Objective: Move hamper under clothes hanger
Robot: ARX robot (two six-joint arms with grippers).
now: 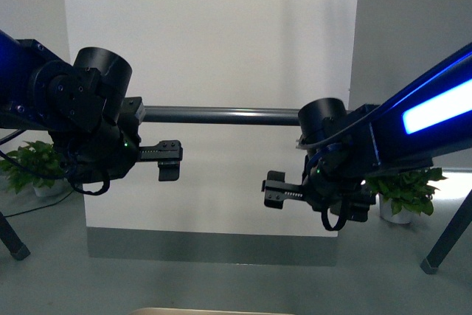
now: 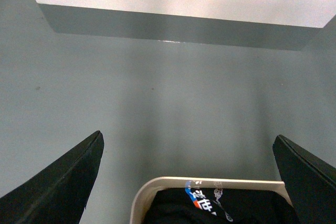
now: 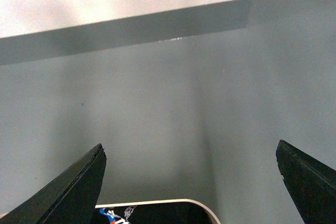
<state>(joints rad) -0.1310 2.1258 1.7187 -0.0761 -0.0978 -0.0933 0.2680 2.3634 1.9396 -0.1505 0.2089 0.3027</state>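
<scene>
The beige hamper (image 2: 157,188) shows only as a rolled rim low in both wrist views (image 3: 173,202) and as a sliver at the bottom edge of the front view (image 1: 210,310). A black T-shirt (image 2: 220,208) with a blue and orange print lies inside it. The clothes hanger shows as a dark grey round bar (image 1: 221,115) across the front view, with slanted legs (image 1: 448,237) at the sides. My left gripper (image 1: 171,160) and right gripper (image 1: 274,189) hang open and empty in the air just below that bar, above the hamper.
A white wall panel with a grey skirting (image 1: 214,245) stands ahead. Potted green plants sit on the floor at the left (image 1: 33,167) and the right (image 1: 405,189). Grey floor (image 2: 168,93) lies beyond the hamper's rim.
</scene>
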